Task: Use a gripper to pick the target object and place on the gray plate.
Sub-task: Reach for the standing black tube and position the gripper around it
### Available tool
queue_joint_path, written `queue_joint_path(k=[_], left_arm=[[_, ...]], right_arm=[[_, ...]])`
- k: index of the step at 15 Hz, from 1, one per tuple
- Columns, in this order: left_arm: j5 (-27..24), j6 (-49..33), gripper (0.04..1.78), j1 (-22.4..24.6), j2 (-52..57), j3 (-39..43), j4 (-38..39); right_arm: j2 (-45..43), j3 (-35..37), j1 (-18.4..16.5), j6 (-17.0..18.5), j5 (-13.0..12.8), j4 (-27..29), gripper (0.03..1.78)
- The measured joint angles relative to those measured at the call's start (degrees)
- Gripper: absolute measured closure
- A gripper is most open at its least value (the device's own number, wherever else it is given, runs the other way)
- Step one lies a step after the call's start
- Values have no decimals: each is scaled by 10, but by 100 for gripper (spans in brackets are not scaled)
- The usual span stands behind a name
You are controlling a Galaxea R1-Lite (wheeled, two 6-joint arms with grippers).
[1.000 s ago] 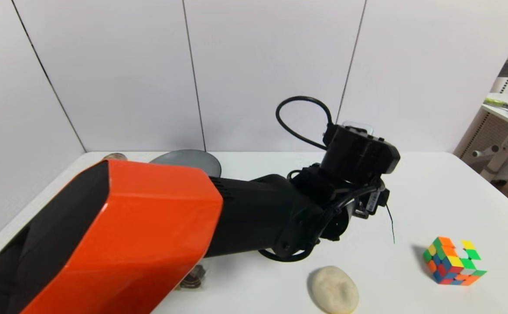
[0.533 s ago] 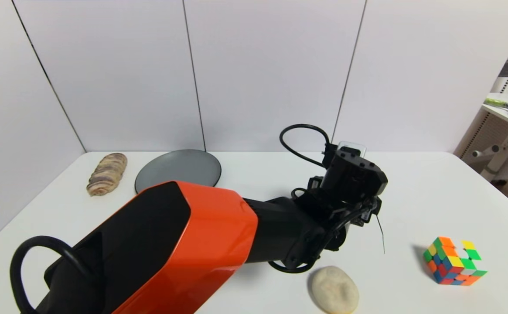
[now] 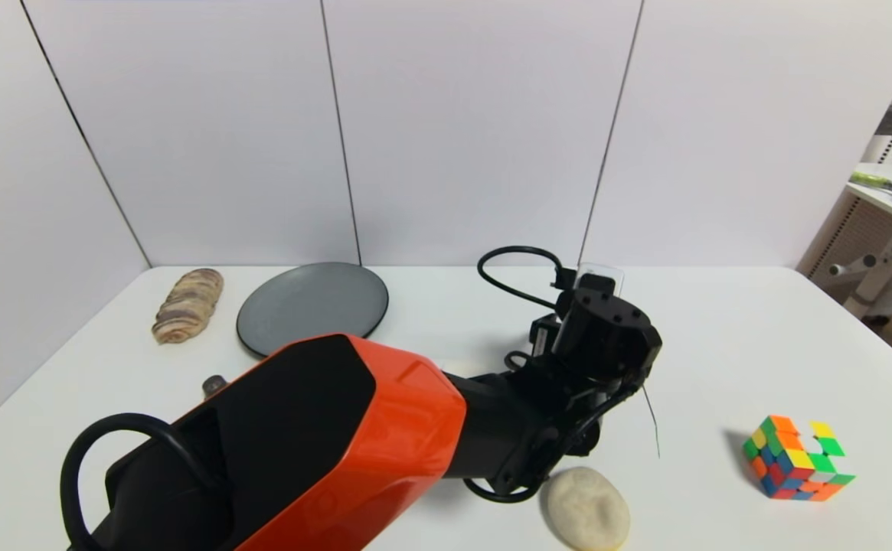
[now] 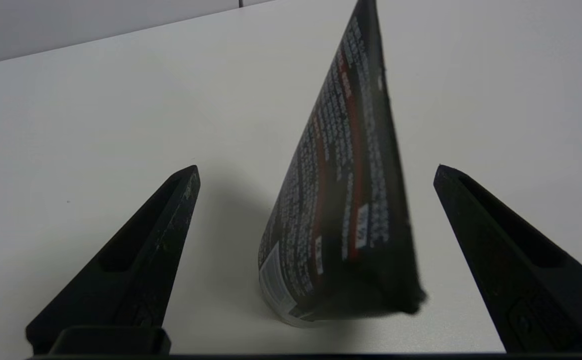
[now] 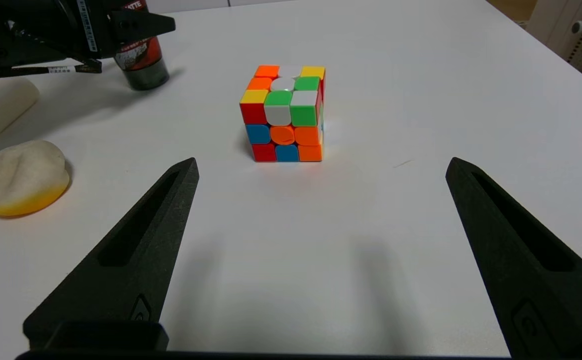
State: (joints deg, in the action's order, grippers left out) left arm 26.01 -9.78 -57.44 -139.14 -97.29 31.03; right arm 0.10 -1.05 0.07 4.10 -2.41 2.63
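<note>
At frame centre, we hold our left claw [image 4: 315, 172] released, fingers straddling the upright black, white-and-red-labelled squeeze tube [image 4: 343, 200] on the white bench [image 4: 96, 110].

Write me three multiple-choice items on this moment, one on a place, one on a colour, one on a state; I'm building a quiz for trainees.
1. Where is the black tube?
A. On the gray plate
B. Between the left pincer's fingers, on the table
C. Beside the cube

2. What colour is the plate?
A. Dark gray
B. White
C. Orange

3. How are the left pincer's fingers set?
A. Shut on the tube
B. Open, clear of the tube on both sides
C. Shut with nothing held

Answers:
1 B: the left wrist view shows the tube standing on the table between the fingers.
2 A: the head view shows a dark gray disc.
3 B: white table shows between each finger and the tube.
</note>
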Motion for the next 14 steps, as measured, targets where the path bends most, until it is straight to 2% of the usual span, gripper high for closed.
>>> queue_joint_path(k=[8,11,14], left_arm=[[1,-1,13,14,-1,12,31],[0,-1,62,13,-3,12,33],[0,-3,97,14,-7,12,34]], right_arm=[[0,0,0,0,0,0,10],[0,0,0,0,0,0,10],[0,0,0,0,0,0,10]])
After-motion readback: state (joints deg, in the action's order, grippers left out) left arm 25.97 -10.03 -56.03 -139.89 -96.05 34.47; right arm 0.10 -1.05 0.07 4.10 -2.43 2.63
